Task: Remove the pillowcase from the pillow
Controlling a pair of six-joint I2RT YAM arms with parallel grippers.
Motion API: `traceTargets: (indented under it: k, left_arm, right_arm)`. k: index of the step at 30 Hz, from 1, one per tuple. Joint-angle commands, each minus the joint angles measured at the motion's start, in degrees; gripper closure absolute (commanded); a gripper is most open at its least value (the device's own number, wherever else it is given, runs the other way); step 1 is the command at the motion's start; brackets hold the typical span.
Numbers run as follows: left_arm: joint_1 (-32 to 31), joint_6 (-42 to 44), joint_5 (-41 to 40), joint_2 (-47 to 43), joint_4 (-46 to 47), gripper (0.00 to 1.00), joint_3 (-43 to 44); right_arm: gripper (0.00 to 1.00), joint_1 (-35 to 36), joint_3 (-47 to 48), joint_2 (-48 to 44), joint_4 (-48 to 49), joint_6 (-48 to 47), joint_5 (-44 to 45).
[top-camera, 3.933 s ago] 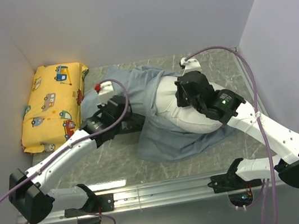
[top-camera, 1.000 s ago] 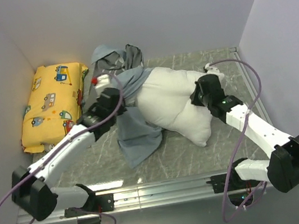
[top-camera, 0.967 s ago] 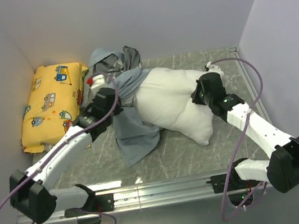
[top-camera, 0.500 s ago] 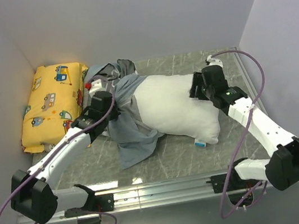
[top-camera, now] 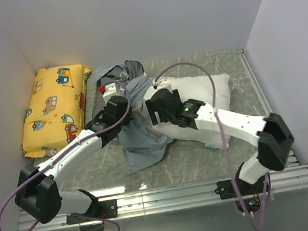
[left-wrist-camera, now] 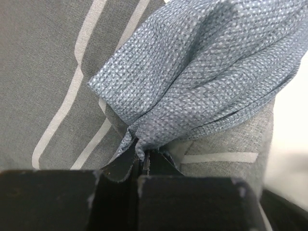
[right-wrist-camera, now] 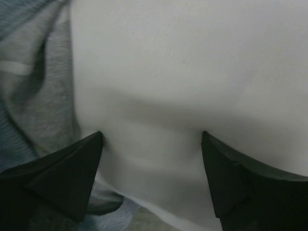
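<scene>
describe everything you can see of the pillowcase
The pillowcase is soft woven fabric, dark grey with thin white stripes outside, lighter blue-grey inside. It lies crumpled in a heap on the table, bunched against one end of the white pillow. The left end effector is shut on a gathered fold of it.

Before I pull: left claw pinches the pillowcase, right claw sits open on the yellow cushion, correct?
No. The right claw is open on the white pillow, not the yellow cushion, as the right wrist view shows. The left claw does pinch the pillowcase.
</scene>
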Motion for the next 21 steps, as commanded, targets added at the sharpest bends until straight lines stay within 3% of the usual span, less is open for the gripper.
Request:
traceTargets:
  k: [1, 3, 4, 5, 12, 15, 18, 21]
  left_arm:
    - [-0.1, 0.6, 0.6, -1.5, -2.4, 0.99, 1.6]
    - [0.7, 0.9, 0.6, -2.0, -2.9, 0.99, 1.7]
    - [1.2, 1.3, 0.6, -2.4, -3.0, 0.99, 1.6]
    - [2.8, 1.5, 0.8, -3.0, -3.2, 0.99, 1.6]
    - [16.6, 4.6, 5.9, -8.2, -3.8, 0.99, 2.3]
    - [21.3, 4.5, 8.9, -8.0, -4.4, 0.99, 4.1]
    - [20.9, 5.0, 16.4, -7.2, -0.4, 1.0, 4.5]
    - [16.5, 6.1, 15.7, -5.3, -1.9, 0.83, 6.3]
  right_arm:
    - [0.23, -1.9, -0.1, 4.9, -0.2, 1.6, 5.6]
    - [0.51, -4.8, -0.6, 6.5, 0.2, 1.4, 5.1]
    - [0.85, -6.2, -1.0, 6.8, 0.7, 1.4, 3.8]
    - [0.98, -8.6, -2.1, 6.3, 0.8, 1.4, 3.4]
    - [1.0, -22.5, -9.3, -5.1, 2.9, 0.2, -1.5]
    - [1.0, -23.7, -10.4, -7.3, 3.2, 0.3, -2.1]
    - [1.0, -23.7, -9.8, -6.7, 3.4, 0.7, -4.7]
    - [1.0, -23.8, -8.9, -5.4, 3.7, 1.3, -5.6]
